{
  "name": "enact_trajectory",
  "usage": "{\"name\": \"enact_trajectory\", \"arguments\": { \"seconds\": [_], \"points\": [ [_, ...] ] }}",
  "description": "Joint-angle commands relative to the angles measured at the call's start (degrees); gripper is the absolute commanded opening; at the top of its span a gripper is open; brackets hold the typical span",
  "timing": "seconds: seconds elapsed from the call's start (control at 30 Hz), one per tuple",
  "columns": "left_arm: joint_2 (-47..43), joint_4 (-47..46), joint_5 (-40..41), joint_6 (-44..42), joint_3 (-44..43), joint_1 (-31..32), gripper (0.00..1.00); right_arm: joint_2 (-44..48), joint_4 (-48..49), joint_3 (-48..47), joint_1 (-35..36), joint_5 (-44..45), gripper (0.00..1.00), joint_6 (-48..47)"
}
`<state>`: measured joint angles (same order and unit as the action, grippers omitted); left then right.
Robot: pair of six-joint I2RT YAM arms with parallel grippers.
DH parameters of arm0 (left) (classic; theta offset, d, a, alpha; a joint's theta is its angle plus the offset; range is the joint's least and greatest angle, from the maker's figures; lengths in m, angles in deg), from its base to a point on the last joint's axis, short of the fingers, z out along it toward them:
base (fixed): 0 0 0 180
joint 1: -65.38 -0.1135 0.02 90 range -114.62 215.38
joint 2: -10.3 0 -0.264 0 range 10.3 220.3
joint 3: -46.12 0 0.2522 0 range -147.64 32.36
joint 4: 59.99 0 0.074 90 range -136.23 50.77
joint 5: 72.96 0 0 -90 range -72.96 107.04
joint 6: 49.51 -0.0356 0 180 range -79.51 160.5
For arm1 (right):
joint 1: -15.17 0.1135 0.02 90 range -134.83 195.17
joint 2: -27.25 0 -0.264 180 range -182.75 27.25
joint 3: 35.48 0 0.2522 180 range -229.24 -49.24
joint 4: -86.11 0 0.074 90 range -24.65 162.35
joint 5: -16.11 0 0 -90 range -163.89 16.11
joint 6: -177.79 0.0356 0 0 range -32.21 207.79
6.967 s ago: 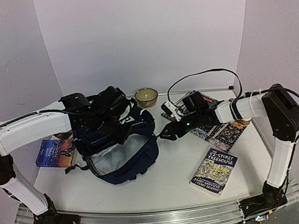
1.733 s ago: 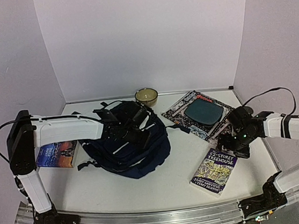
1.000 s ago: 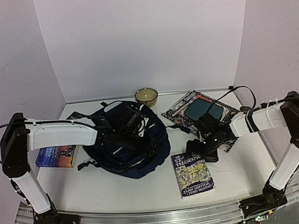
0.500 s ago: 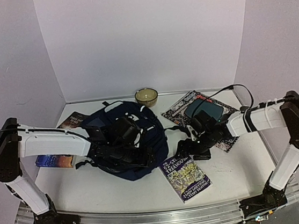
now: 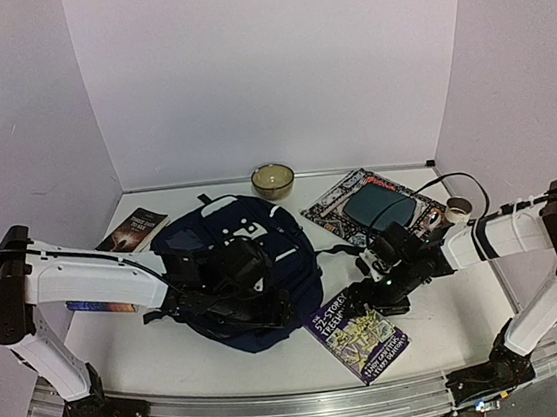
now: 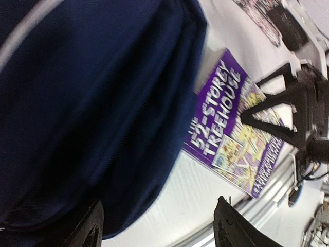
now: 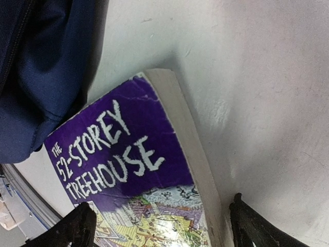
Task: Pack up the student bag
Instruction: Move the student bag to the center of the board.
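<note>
The student bag (image 5: pixel 224 243), navy with white stripes, lies flat at centre-left. My left gripper (image 5: pixel 273 308) hangs open over its near right edge. In the left wrist view (image 6: pixel 160 232) one fingertip (image 6: pixel 91 229) is beside the bag's fabric (image 6: pixel 92 103), and nothing is between the jaws. A purple "52-Storey Treehouse" book (image 5: pixel 359 334) lies just right of the bag. My right gripper (image 5: pixel 385 291) stands open over the book's far end. In the right wrist view (image 7: pixel 163 229) the book (image 7: pixel 128 164) lies under and between the wide-spread fingers, with the bag (image 7: pixel 36 77) at upper left.
A bowl (image 5: pixel 272 179) stands at the back. A patterned book with a dark teal pouch (image 5: pixel 377 205) lies at back right, with a tape roll (image 5: pixel 458 208) beside it. A dark book (image 5: pixel 138 227) lies back left, and a blue book (image 5: pixel 99 307) shows under the left arm.
The purple book slid a little right and nearer, and my right gripper moved right with it. My left gripper shifted along the bag's near edge. The bag lies flatter.
</note>
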<state>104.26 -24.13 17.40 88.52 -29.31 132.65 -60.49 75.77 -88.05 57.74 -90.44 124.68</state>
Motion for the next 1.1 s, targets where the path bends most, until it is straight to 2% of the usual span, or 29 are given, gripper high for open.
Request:
{"name": "enact_trajectory", "arguments": {
  "seconds": [0.0, 0.17, 0.37, 0.53, 0.63, 0.87, 0.97, 1.07],
  "points": [
    [-2.5, 3.6, 7.4, -1.6, 0.2, -3.2, 0.75, -2.1, -1.1, 1.7, 1.5, -5.3, 0.86, -0.6],
    [1.0, 3.7, 8.4, -6.9, 0.1, -10.8, 0.74, -3.3, 1.4, 0.7, 1.9, -5.4, 0.8, 1.0],
    [7.8, 3.6, 9.3, -14.6, -5.1, -18.2, 0.74, -5.9, 4.0, -1.7, 2.1, -5.0, 0.77, 2.9],
    [11.0, 4.0, 9.1, -17.5, -8.6, -21.7, 0.73, -7.2, 4.2, -3.0, 2.1, -5.0, 0.74, 2.6],
    [7.2, 4.3, 7.2, -16.1, -8.4, -21.6, 0.73, -7.7, 2.7, -3.4, 2.2, -5.9, 0.74, 0.0],
    [-8.1, 7.2, 6.2, -11.5, -2.6, -21.4, 0.73, -9.0, -5.6, -4.0, 2.2, -6.8, 0.73, -8.6],
    [-13.3, 8.4, 4.4, -10.1, -1.0, -21.3, 0.74, -9.2, -7.8, -4.4, 2.1, -7.0, 0.63, -11.7],
    [-16.7, 8.5, 1.5, -8.2, 1.1, -21.2, 0.74, -9.5, -9.1, -5.1, 2.1, -7.6, 0.44, -13.6]
  ]
}}
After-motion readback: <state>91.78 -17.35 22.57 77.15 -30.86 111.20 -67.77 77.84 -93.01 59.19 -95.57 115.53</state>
